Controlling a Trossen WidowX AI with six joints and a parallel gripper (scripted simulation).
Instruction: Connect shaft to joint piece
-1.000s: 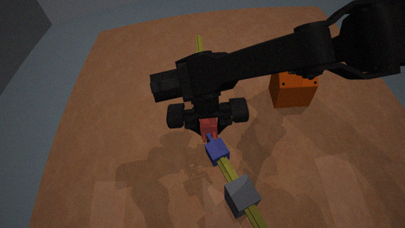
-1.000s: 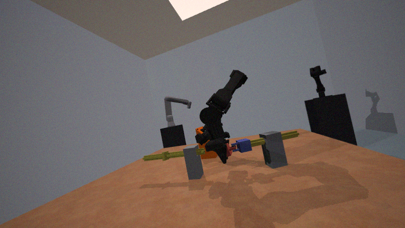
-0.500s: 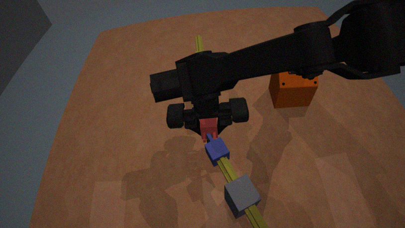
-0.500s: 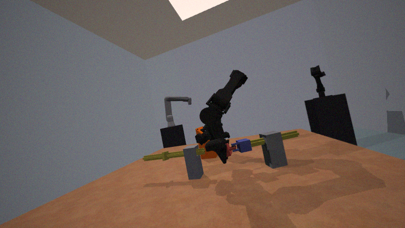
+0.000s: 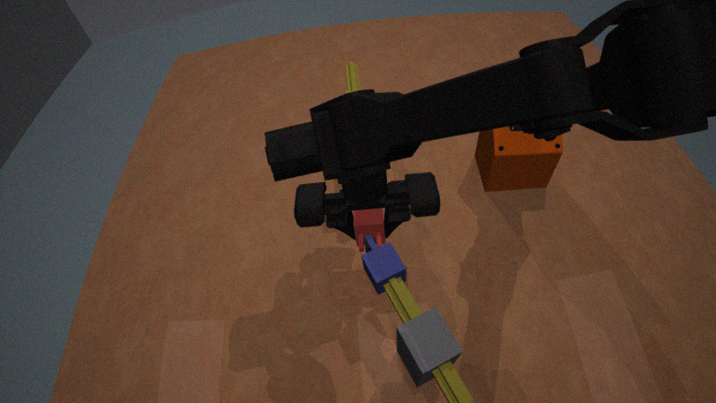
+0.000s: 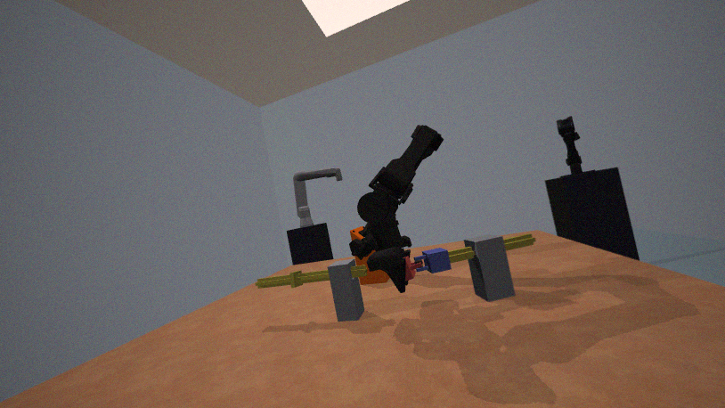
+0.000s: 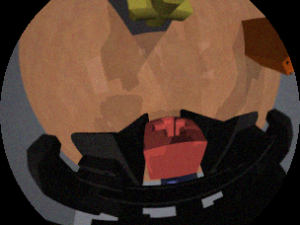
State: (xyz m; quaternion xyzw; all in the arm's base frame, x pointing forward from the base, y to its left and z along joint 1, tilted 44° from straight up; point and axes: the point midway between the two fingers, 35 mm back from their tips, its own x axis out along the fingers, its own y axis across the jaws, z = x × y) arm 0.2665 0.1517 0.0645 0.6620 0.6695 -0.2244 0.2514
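Pincer point(image 5: 369, 228) at frame centre is clamped partway closed on the red square joint piece point(image 5: 368, 223), hinged to a blue block point(image 5: 383, 265) on the yellow shaft point(image 5: 403, 303).

On the table point(image 5: 149, 250), taking the joint piece point(image 5: 366, 226) as landmark: the gripper point(image 5: 368, 228) stands over it, clamped on it. In the top view, the hub point(image 5: 383, 265) touches its near side, with the fixed shaft point(image 5: 400, 299) running on from there through a block point(image 5: 427, 346). The second shaft point(image 5: 352, 77) reaches away behind it, under the arm point(image 5: 475, 102). A box point(image 5: 518, 159) stands well to its right, below the arm. In the exterior view, the second block point(image 6: 346, 297) lies left of it.
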